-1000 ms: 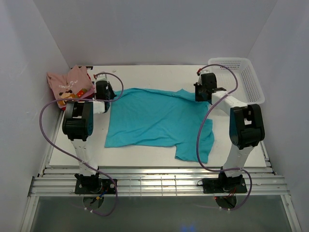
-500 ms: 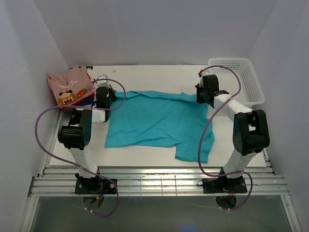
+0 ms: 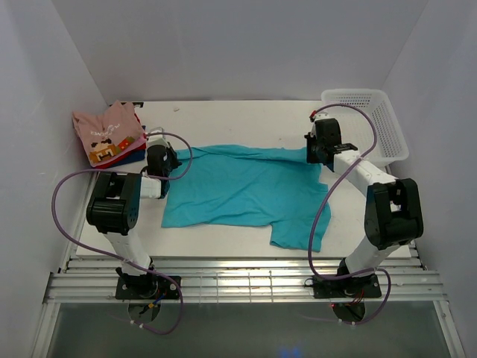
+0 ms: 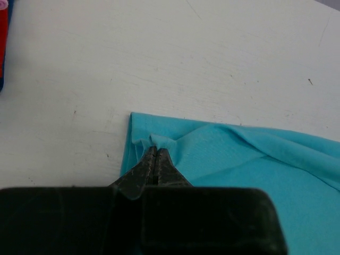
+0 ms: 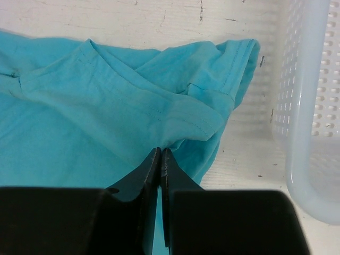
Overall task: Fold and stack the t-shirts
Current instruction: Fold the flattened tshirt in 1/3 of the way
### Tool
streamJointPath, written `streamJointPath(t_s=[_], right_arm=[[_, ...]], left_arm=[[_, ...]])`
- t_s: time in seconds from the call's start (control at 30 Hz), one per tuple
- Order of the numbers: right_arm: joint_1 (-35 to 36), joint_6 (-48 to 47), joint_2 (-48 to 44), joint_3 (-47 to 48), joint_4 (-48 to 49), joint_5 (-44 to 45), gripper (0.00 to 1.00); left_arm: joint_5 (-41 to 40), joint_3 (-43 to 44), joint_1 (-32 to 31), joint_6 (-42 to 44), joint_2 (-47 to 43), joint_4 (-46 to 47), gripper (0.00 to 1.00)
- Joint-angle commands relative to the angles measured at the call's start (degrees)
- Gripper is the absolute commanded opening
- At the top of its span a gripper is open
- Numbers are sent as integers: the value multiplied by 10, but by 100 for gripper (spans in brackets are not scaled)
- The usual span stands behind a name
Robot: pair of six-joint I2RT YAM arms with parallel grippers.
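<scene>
**Desk:** Overhead view. What lies on the white table [image 3: 238, 119]?

**Photographer:** A teal t-shirt [image 3: 246, 190] spread flat across the middle of the frame. Its top edge is drawn in a line between the two arms, and one sleeve trails toward the lower right.

**Desk:** And in the corners?

**Photographer:** A white mesh basket [image 3: 373, 123] sits at upper right. A pile of folded shirts [image 3: 108, 134] sits at upper left, pink with a block graphic on top and slivers of red and dark blue beneath. It lies a short way from the teal shirt.

**Desk:** The arms?

**Photographer:** One is at each upper corner of the teal shirt. In its own wrist view, bottom centre, the left gripper [image 4: 155, 154] has its jaws pressed together on a small bunched pinch of the shirt's corner. The right gripper [image 5: 160, 155] is likewise clamped tight, with teal cloth caught at its tips just under a sleeve hem. The basket's wall stands near, at that frame's right edge.
</scene>
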Motion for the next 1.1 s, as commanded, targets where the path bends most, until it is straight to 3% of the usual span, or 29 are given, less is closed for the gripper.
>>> streamJointPath(t_s=[0.0,1.07], right_arm=[[2,6,-30,-12,-9,16,8],[2,15,-68,-59,-68,59,8]], left_arm=[[-5,-10,0,-2,-44,17,0],[-67,51,0,13,-38,-115,0]])
